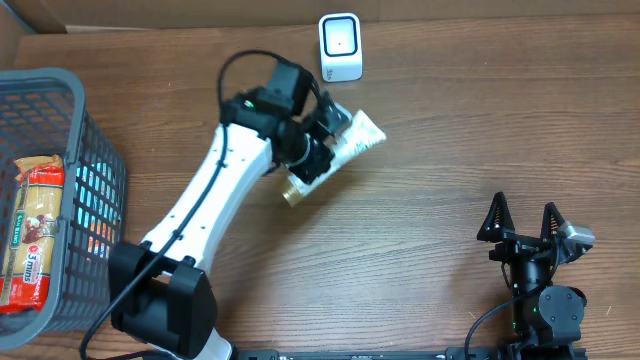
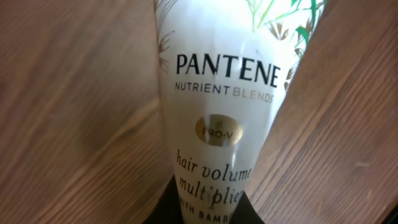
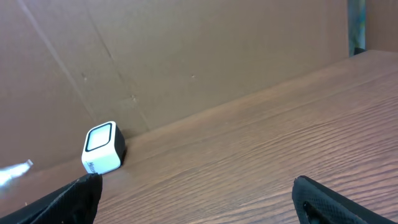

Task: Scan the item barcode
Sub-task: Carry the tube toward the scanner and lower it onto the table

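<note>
Item: white Pantene tube, gold cap at the near-left end, flat crimped end pointing toward the far right. Lying at a slant over the wooden table. Label face toward the left wrist camera, reading "Nutrient Blends" and "hair volume multiplier". No barcode on the visible side.

Holder: left gripper — clamped shut across the tube's middle, black fingers on either side of it.

Reader: small white scanner, upright at the far edge of the table, just beyond the tube's crimped end and not touching it.

Second claw: right gripper — spread fully wide, holding nothing, low at the near right corner and well apart from the tube.

Also on the table: grey wire basket at far left, with a red-and-yellow packet inside.
</note>
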### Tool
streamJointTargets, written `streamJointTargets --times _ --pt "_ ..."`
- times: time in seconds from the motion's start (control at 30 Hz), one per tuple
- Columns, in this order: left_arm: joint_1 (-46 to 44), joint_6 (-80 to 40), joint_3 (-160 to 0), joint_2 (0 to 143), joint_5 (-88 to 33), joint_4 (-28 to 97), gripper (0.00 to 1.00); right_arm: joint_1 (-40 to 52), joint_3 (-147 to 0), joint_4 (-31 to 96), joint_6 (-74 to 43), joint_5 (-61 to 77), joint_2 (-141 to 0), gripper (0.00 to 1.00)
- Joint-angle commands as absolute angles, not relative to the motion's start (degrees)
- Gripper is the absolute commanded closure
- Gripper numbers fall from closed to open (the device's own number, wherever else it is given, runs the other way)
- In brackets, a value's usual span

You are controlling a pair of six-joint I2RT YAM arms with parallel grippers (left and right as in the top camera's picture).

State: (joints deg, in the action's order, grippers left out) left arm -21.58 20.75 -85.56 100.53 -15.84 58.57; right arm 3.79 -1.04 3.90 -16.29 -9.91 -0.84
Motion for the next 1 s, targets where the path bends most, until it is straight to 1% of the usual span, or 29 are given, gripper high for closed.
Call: streamJointTargets --times 0.0,0.17,0.27,0.37,0.4,0.5,0.53,0.57,0.73,0.77,0.9,0.93,0.97 --pt "-21.9 26.6 -81.0 99.7 -16.1 55.6 0.96 3.8 -0.4 3.6 -16.4 -10.5 -0.2 0.00" --pt "-22.0 30.1 -73.6 99.7 -16.6 46.0 0.96 3.8 -0.4 3.6 -16.4 -10.5 -0.2 0.00" --pt "-22.4 30.0 -69.7 99.7 -16.6 38.9 0.94 3.8 -0.4 3.6 -16.4 -10.5 -0.2 0.00" --pt "-22.9 27.8 -67.7 99.7 -15.8 35.9 0.96 3.8 -0.4 3.6 -16.4 -10.5 -0.2 0.00" --pt "-23.0 25.4 -67.5 99.7 -14.7 35.9 0.96 3.8 -0.4 3.6 -16.4 -10.5 -0.2 0.00" --pt "-22.9 5.2 -67.5 99.7 -5.1 37.9 0.96 3.8 -0.4 3.6 -16.4 -10.5 -0.2 0.00" --pt "-22.7 -1.5 -67.5 99.7 -3.0 39.0 0.96 3.8 -0.4 3.6 -16.4 -10.5 -0.2 0.00" --pt "-22.5 -5.6 -67.5 99.8 -2.4 39.9 0.96 3.8 -0.4 3.6 -16.4 -10.5 -0.2 0.00" --pt "-22.6 -15.7 -67.5 99.8 -4.3 40.6 0.96 3.8 -0.4 3.6 -16.4 -10.5 -0.2 0.00" --pt "-22.6 -17.3 -67.5 99.8 -4.8 40.5 0.94 3.8 -0.4 3.6 -16.4 -10.5 -0.2 0.00" --pt "-22.6 -23.4 -67.5 99.8 -8.0 40.5 0.74 3.8 -0.4 3.6 -16.4 -10.5 -0.2 0.00" --pt "-22.6 -23.3 -67.5 99.8 -9.1 40.5 0.61 3.8 -0.4 3.6 -16.4 -10.5 -0.2 0.00" --pt "-22.6 -23.3 -67.5 99.8 -9.6 40.6 0.39 3.8 -0.4 3.6 -16.4 -10.5 -0.2 0.00"
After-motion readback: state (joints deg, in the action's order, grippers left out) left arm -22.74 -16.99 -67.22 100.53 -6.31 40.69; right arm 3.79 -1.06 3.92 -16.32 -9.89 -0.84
